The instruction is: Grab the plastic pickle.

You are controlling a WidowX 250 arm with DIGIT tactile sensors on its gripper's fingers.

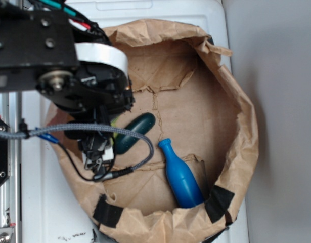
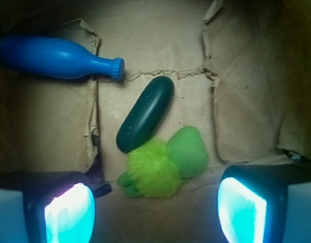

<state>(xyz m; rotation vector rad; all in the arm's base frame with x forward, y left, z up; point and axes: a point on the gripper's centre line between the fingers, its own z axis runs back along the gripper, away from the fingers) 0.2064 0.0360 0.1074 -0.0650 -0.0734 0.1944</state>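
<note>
We are hovering the claw (image 2: pixel 155 207), spread wide and empty, above the paper bag (image 1: pixel 241 131). The plastic pickle (image 2: pixel 145 113) is lying toward 12 o'clock, long axis running 1 to 7, touching the plush toy (image 2: pixel 163 164).

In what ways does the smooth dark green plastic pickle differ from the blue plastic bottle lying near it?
The dark green plastic pickle is shorter than the blue plastic bottle. The pickle has two rounded ends; the bottle narrows to a ribbed cap. The pickle touches the fuzzy yellow-green plush toy; the bottle lies apart from it. Both lie flat on the brown paper lining.
</note>
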